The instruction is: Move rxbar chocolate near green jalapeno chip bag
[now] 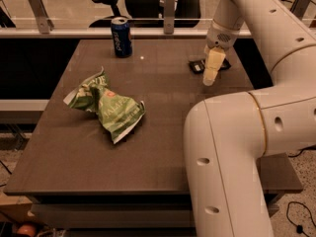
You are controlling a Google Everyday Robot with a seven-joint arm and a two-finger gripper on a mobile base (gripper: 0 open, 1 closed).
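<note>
- The rxbar chocolate point(196, 66) lies flat on the table point(163, 147), well to the right of the blue Pepsi can point(121, 37) and a little nearer to the camera. Its long axis seems to run left to right.
- The gripper point(209, 78) hangs at this same place right of the can, before the middle of the bar, and dark wrapper shows on both sides of it.
- The gripper is open; if it is already touching the bar, I cannot tell.
- The green jalapeno chip bag point(111, 110) lies in front of the can, well apart from the bar, so I judge the carry must go left and toward the camera.
</note>
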